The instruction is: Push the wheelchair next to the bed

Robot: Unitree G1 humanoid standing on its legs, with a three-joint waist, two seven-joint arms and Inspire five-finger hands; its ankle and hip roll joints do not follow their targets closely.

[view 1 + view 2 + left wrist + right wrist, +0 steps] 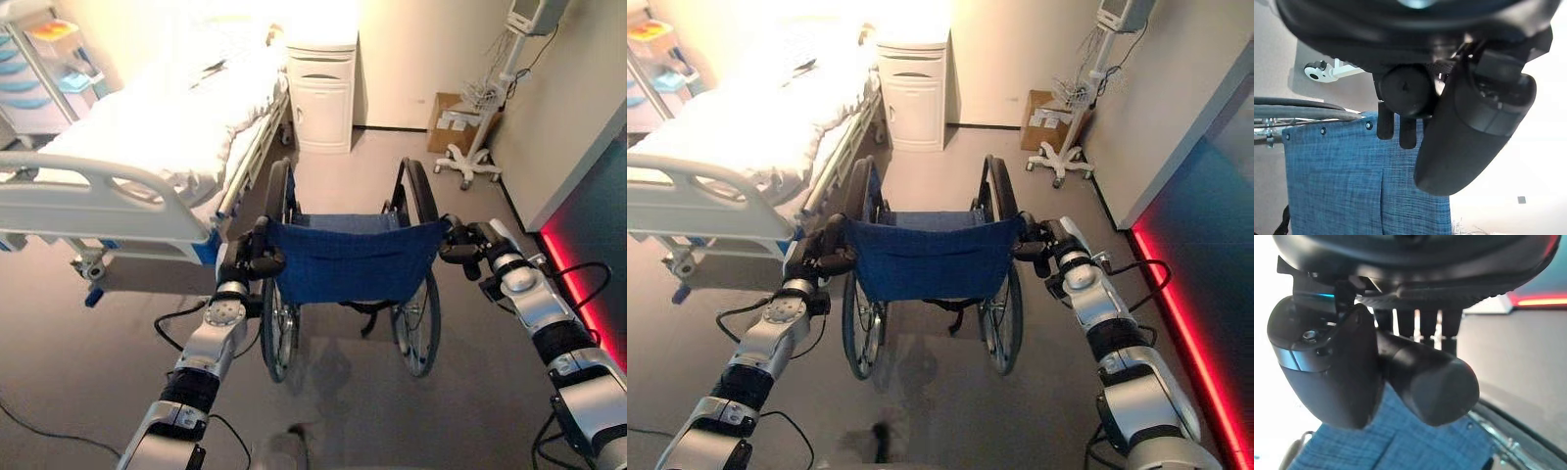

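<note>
Two robot hands, left robot hand point(253, 257) and right robot hand point(462, 245), each clamped on one wheelchair point(348, 259) handle.

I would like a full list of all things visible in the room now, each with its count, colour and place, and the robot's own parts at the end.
wheelchair: one, blue fabric back, black wheels, in the middle of the floor, facing away from the robot.
bed: one, white bedding and white footboard, to the left of the wheelchair.
cabinet: one, white, against the far wall beside the head of the bed.
cardboard box: one, brown, on the floor by the far wall.
equipment stand: one, white, on a wheeled base, far right.
left hand: one, dark, fingers curled round the wheelchair's left push handle.
right hand: one, dark, fingers curled round the right push handle.
</note>
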